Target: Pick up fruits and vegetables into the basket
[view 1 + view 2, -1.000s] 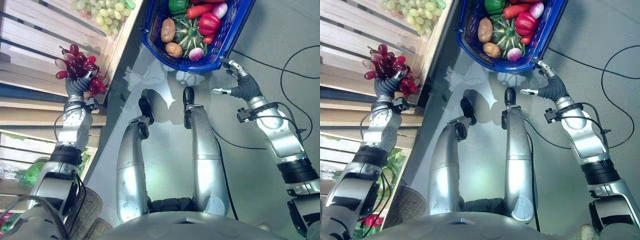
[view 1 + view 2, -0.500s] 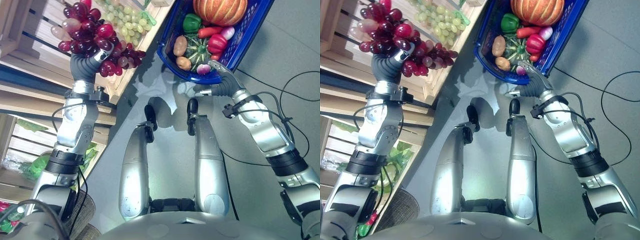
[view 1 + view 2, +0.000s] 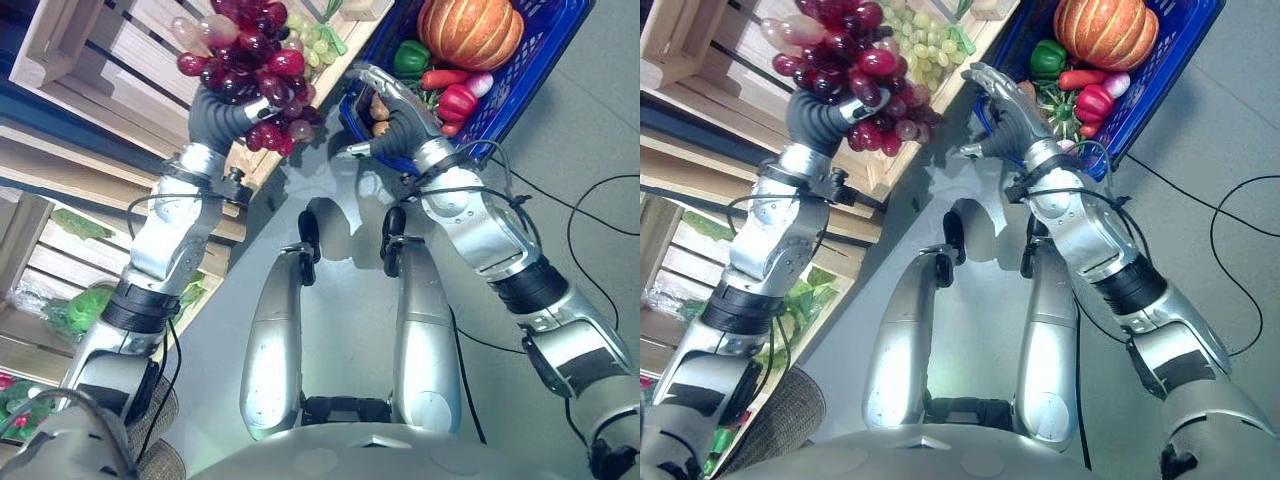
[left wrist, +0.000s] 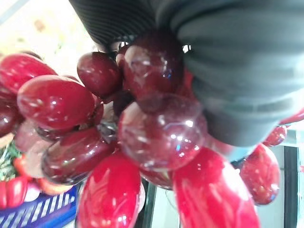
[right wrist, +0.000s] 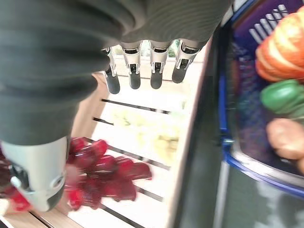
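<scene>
Floor point(image 3: 560, 230) of smooth grey forms the widest free surface, running between the wooden crates point(image 3: 90, 110) at the robot's left and the blue basket point(image 3: 545, 60) ahead to its right. Crates are slatted pale timber, stacked as shelving, with their outer edge lying just beside the basket's near corner, so the passage there is narrow. A bunch of green grapes point(image 3: 925, 35) lies on the top slats, and leafy greens point(image 3: 85, 305) sit in a lower compartment.

Basket is rigid blue plastic with latticed walls. It holds a ribbed orange pumpkin point(image 3: 470, 30), a green pepper point(image 3: 410, 58), a red pepper point(image 3: 456, 102) and a brown potato point(image 5: 287, 137) (other produce beneath is partly hidden).

Left hand point(image 3: 222, 112) is raised above the crate edge, fingers curled tight round the red grapes point(image 3: 250, 55), a glossy dark-red cluster of oval berries hanging clear of every surface, near the basket but not over it.

Right hand point(image 3: 1005, 110) hovers at the basket's near rim, fingers point(image 5: 134, 76) extended and spread, holding nothing.
</scene>
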`<state>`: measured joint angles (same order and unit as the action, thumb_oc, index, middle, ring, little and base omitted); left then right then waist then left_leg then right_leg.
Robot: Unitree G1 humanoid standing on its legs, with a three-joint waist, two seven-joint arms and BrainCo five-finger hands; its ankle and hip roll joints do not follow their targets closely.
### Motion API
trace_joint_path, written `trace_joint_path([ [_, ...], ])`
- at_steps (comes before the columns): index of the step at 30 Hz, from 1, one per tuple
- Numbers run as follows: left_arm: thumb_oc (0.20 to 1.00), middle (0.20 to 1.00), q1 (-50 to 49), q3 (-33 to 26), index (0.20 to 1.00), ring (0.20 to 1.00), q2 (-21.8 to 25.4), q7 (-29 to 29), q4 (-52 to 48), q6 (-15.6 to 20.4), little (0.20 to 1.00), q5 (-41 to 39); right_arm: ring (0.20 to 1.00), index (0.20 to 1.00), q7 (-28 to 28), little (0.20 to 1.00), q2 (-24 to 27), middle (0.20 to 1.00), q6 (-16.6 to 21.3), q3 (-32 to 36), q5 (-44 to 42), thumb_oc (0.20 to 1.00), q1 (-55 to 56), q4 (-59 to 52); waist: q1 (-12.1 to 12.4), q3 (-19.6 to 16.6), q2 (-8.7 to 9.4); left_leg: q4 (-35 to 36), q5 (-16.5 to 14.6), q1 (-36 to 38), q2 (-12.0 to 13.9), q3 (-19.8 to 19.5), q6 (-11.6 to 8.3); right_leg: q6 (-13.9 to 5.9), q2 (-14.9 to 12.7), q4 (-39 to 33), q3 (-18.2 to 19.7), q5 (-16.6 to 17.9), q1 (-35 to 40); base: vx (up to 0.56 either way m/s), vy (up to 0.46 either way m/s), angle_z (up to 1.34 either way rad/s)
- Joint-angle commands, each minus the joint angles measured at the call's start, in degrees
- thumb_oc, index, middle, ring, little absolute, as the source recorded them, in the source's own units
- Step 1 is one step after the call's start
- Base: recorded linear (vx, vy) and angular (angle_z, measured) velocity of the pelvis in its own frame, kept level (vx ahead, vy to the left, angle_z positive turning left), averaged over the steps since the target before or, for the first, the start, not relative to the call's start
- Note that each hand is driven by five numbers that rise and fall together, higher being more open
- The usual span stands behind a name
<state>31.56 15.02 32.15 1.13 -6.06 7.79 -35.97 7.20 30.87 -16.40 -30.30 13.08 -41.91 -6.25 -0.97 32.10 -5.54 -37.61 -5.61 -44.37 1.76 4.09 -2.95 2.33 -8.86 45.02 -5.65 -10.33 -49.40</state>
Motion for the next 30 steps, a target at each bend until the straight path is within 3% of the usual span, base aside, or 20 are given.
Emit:
trace_joint_path([
  [1, 0.2, 0.2, 2.4, 0.5, 0.2, 0.2, -2.4, 0.5, -7.0, 3.5, 0.2, 1.6, 1.0, 1.0, 3.9, 1.0, -2.1, 1.0, 1.7, -1.3, 1.3, 1.0, -3.8, -1.3, 0.0, -2.3, -0.9, 3.2, -3.9, 3.3, -4.5, 3.9, 4.57, -3.62, 2.7, -5.1, -0.4, 1.0, 3.6, 0.0, 0.0, 0.0],
  [8, 0.2, 0.2, 2.7, 2.9, 0.2, 0.2, -4.8, 2.2, -6.7, 2.5, 0.2, -0.2, 1.0, 1.0, 2.7, 1.0, -4.6, 1.0, 4.4, -4.5, -0.2, 1.0, -4.8, 0.4, 0.6, -2.3, -1.09, 3.8, -3.8, 3.9, -4.9, 3.4, 4.79, -3.6, 2.2, -6.0, -1.0, 1.3, 4.4, -0.01, -0.013, 0.02],
  [15, 0.2, 0.2, 3.6, 5.9, 0.2, 0.2, -5.6, 4.8, -5.1, 1.5, 0.2, 0.0, 1.0, 1.0, -3.4, 1.0, -6.4, 1.0, 9.2, -8.4, -8.0, 1.0, -5.7, 2.4, 1.3, -2.3, -0.57, 3.4, -3.9, 3.6, -5.2, 3.0, 5.1, -3.82, 1.3, -6.0, -2.3, 1.6, 4.7, -0.03, -0.054, 0.09],
  [18, 0.2, 0.2, 3.9, 6.5, 0.2, 0.2, -5.6, 5.7, -5.5, 0.3, 0.2, -1.2, 1.0, 1.0, -4.6, 1.0, -5.9, 1.0, 11.0, -8.9, -10.4, 1.0, -5.2, 2.4, 1.4, -2.3, -0.21, 3.3, -3.9, 3.4, -5.1, 2.9, 5.24, -3.82, 1.2, -6.0, -2.7, 1.7, 4.7, -0.02, -0.044, 0.04],
  [26, 0.2, 0.2, 3.3, 7.9, 0.2, 0.2, -7.6, 6.1, -6.1, 1.4, 0.2, -3.0, 1.0, 1.0, -7.5, 1.0, -6.4, 1.0, 16.6, -7.6, -14.6, 1.0, -3.5, -0.3, 0.9, -2.3, 0.35, 2.8, -3.9, 2.2, -5.1, 2.7, 5.31, -4.02, 1.5, -5.6, -2.8, 1.9, 3.7, 0.01, -0.002, 0.0],
  [27, 0.2, 0.2, 2.7, 8.4, 0.2, 0.2, -8.0, 6.0, -5.9, 1.5, 0.2, -3.5, 1.0, 1.0, -7.7, 1.0, -6.7, 1.0, 17.1, -7.8, -14.8, 1.0, -2.7, -0.5, 0.9, -2.3, 0.43, 2.1, -5.6, 3.4, -5.2, 2.4, 5.1, -4.55, 1.7, -4.7, -2.4, 0.3, 4.8, 0.06, -0.013, 0.02],
  [29, 0.2, 0.2, 2.6, 8.5, 0.2, 0.2, -8.6, 6.0, -5.9, 1.5, 0.2, -4.2, 1.0, 1.0, -8.2, 1.0, -7.1, 1.0, 17.5, -7.7, -15.2, 1.0, -2.5, -0.7, 0.8, -2.3, 0.55, 2.1, -5.6, 3.3, -5.1, 2.4, 5.17, -4.56, 1.8, -4.7, -2.4, 0.4, 4.7, 0.03, -0.005, 0.01],
  [30, 0.2, 0.2, 2.4, 8.6, 0.2, 0.2, -9.0, 6.1, -5.8, 1.5, 0.2, -4.3, 0.492, 0.492, -8.3, 0.492, -7.5, 0.492, 17.6, -7.7, -15.6, 0.492, -2.2, -0.4, 0.8, -2.3, 0.69, 2.0, -5.7, 3.2, -5.1, 2.4, 5.2, -4.56, 1.8, -4.8, -2.4, 0.4, 4.6, 0.0, 0.0, 0.0],
])
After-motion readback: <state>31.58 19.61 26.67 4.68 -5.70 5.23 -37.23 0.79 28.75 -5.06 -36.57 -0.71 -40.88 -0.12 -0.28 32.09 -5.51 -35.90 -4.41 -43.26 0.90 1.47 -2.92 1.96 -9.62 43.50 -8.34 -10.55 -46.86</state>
